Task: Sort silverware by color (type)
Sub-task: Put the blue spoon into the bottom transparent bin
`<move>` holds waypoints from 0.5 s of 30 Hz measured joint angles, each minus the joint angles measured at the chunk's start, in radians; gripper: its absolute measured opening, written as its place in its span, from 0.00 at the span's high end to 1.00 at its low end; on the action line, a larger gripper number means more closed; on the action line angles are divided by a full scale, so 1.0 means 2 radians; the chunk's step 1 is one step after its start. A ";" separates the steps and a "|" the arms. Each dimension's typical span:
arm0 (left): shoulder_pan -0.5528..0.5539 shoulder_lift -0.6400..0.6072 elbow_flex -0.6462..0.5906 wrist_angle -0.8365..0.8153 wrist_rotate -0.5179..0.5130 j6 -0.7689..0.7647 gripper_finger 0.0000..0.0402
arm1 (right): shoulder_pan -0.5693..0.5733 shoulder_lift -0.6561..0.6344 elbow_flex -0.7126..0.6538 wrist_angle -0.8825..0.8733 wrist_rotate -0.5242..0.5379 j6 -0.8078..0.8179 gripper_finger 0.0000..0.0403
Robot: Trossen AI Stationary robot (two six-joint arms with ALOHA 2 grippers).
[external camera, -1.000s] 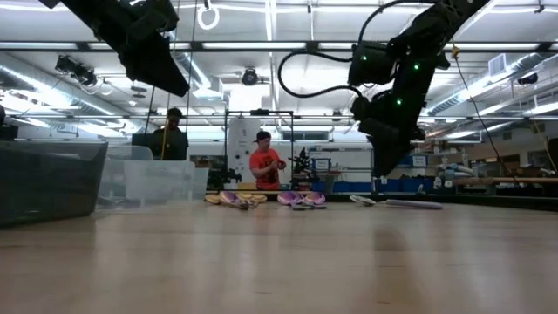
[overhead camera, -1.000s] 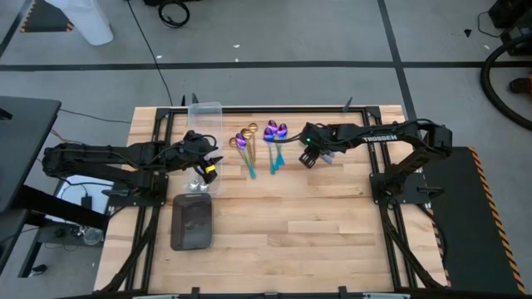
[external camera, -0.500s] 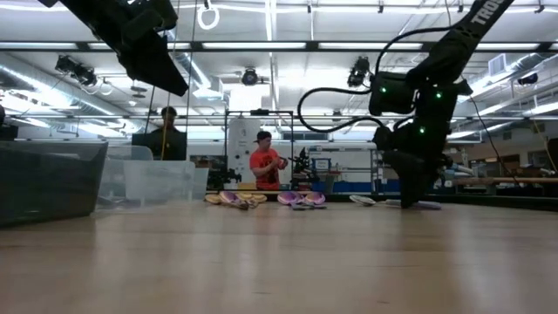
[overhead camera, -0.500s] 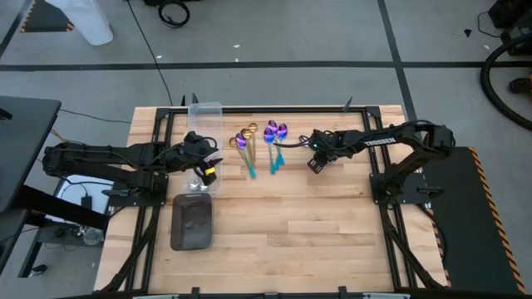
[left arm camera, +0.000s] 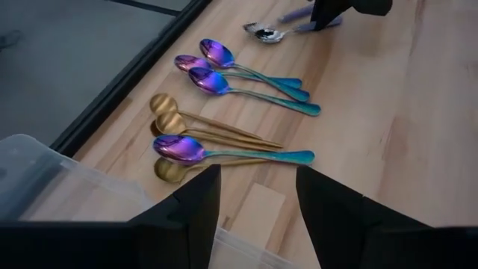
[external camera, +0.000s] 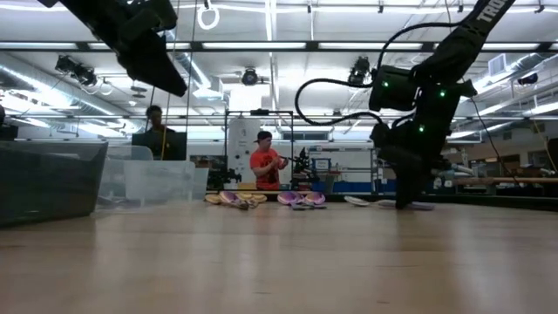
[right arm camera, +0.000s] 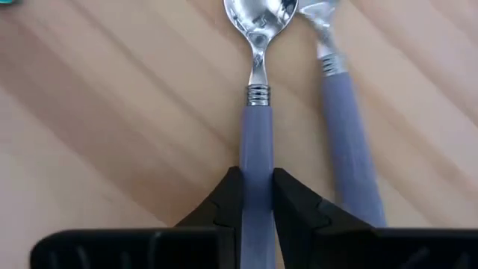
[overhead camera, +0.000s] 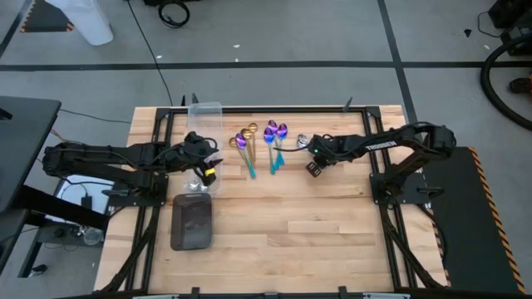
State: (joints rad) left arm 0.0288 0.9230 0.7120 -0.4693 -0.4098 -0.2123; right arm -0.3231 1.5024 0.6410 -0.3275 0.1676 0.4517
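High view: right gripper (overhead camera: 314, 163) down at the table just right of the spoon cluster, silver bowl of a spoon (overhead camera: 302, 141) poking out beyond the fingers toward the purple spoons (overhead camera: 274, 133). Left gripper (overhead camera: 206, 170) hanging over the clear plastic bin (overhead camera: 204, 116), well apart from that spoon, so the right arm far nearer.

Low view: right gripper (external camera: 404, 199) tip-down on the wood, spoon lying flat at its foot.

Left wrist view: fingers (left arm camera: 198, 196) apart, nothing between; gold spoons (left arm camera: 168, 123) and purple ones laid out ahead, silver-bowled pair at the far end under the other arm.

Right wrist view: fingers (right arm camera: 231, 196) clamped on the lavender handle of the silver-bowled spoon (right arm camera: 257, 149), long axis running straight ahead from the fingers, bowl farthest. Second lavender-handled spoon (right arm camera: 340, 127) just beside, roughly parallel, outside the grip. Likely next: lifting clear without dragging the neighbour.
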 joint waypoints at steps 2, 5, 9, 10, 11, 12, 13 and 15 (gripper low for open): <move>0.000 0.000 0.000 -0.001 0.013 0.006 0.54 | 0.006 0.002 0.010 0.001 -0.023 -0.002 0.86; 0.000 0.000 0.000 0.001 0.054 0.031 0.54 | 0.013 0.002 0.033 0.007 -0.038 -0.017 0.84; -0.001 0.008 0.000 0.017 0.090 0.079 0.54 | 0.022 0.002 0.061 0.035 -0.051 -0.036 0.82; 0.000 0.009 -0.001 0.016 0.091 0.086 0.54 | 0.025 0.001 0.067 0.049 -0.062 -0.041 0.82; 0.000 0.011 -0.001 0.016 0.090 0.089 0.54 | 0.027 0.001 0.070 0.064 -0.073 -0.045 0.82; -0.002 0.015 -0.001 0.024 0.090 0.090 0.54 | 0.030 0.001 0.072 0.080 -0.083 -0.049 0.82; -0.006 0.021 0.000 0.029 0.089 0.090 0.54 | 0.032 0.001 0.072 0.098 -0.094 -0.054 0.82; -0.018 0.029 -0.001 0.026 0.089 0.092 0.54 | 0.035 0.001 0.072 0.132 -0.120 -0.060 0.82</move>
State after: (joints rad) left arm -0.0077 0.9808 0.7105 -0.4170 -0.2316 -0.0292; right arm -0.2540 1.5043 0.7845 -0.0639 -0.0720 0.3326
